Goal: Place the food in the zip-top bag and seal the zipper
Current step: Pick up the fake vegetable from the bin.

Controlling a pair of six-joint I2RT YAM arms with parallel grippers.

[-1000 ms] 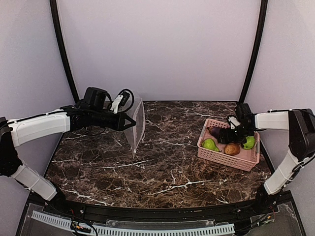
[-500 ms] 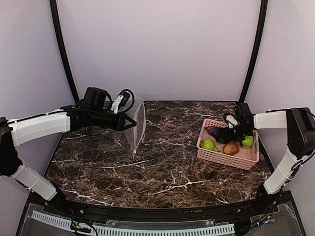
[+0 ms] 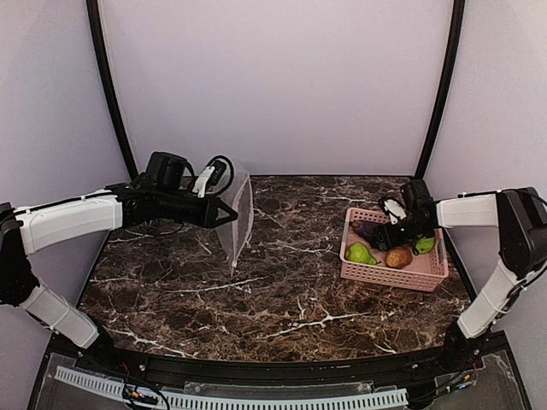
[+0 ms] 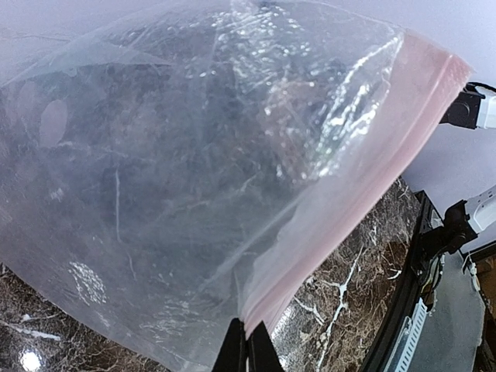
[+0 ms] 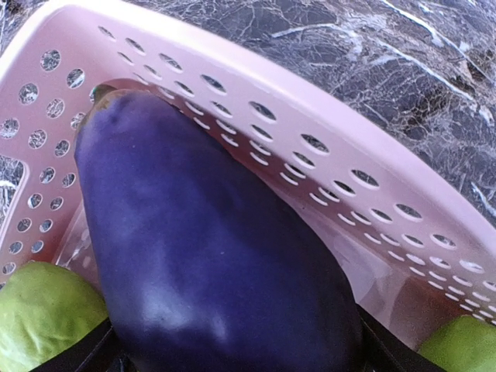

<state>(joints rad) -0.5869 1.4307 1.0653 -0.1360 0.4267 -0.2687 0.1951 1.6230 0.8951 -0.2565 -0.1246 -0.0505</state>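
Observation:
My left gripper (image 3: 229, 213) holds the clear zip-top bag (image 3: 240, 212) upright above the table's left half. It is shut on the lower end of the pink zipper strip (image 4: 364, 163). The bag (image 4: 170, 170) fills the left wrist view above that gripper (image 4: 248, 347). My right gripper (image 3: 386, 232) reaches into the pink basket (image 3: 389, 275). Its jaws stand open on either side of the dark purple eggplant (image 5: 209, 256), close against it. A green pear (image 3: 361, 253), a brown potato-like lump (image 3: 398, 257) and a round green fruit (image 3: 425, 245) lie beside it.
The pink slotted basket wall (image 5: 310, 101) rises just beyond the eggplant. The pear (image 5: 39, 310) and the round green fruit (image 5: 465, 345) flank my right gripper (image 5: 232, 358). Dark marble tabletop (image 3: 282, 290) lies between bag and basket; black frame posts stand at the back.
My right gripper has pushed deeper over the eggplant and its jaws have narrowed a little. The basket has slid slightly left. The left arm and bag have not moved.

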